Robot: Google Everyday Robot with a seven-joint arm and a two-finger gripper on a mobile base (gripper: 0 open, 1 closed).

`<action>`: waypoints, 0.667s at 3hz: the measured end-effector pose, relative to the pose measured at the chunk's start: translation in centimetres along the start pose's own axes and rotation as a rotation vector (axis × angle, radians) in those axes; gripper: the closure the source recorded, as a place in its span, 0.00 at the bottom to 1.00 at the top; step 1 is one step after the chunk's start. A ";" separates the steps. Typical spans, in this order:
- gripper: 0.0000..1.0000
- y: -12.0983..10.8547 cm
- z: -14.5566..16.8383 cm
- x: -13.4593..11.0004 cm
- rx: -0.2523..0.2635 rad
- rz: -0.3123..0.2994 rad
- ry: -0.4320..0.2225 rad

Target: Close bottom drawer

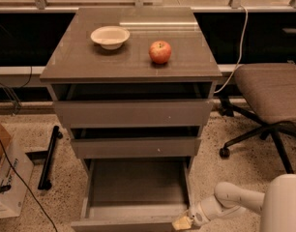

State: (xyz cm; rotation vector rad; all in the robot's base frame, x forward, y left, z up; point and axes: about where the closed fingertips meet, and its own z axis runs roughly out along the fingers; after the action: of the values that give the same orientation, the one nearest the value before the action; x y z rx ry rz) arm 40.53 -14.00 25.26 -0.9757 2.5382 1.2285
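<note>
— Gripper (183, 222) low right, at the front right corner of the bottom drawer (138, 185), which is pulled out at bottom centre.
— Clamped or apart?
— Can't tell. Upper frame: bowl (110, 36) and apple (160, 51) on the cabinet top (85, 64); chair (269, 88) at right, speckled floor (66, 178).

- A cream bowl (110, 36) stands on the grey surface (85, 64) of the cabinet, toward its 11 o'clock corner.
- A red apple (160, 51) sits at about 4 o'clock from the bowl, apart from it.
- The top drawer (133, 112) and middle drawer (136, 147) each show a dark gap above their fronts.
- An office chair (269, 91) stands at 3 o'clock from the cabinet, and a white cable (241, 42) hangs beside it.
- At 8 o'clock lie a cardboard box (10, 178) and a black bar (49, 156) on the speckled floor (66, 192).
</note>
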 end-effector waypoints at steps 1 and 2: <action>1.00 -1.8 2.6 2.1 -0.035 0.068 -0.005; 1.00 -3.5 4.8 2.5 -0.054 0.101 -0.014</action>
State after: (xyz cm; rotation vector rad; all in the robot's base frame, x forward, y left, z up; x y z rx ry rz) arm 40.11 -13.23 18.93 -0.8562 2.5842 1.3329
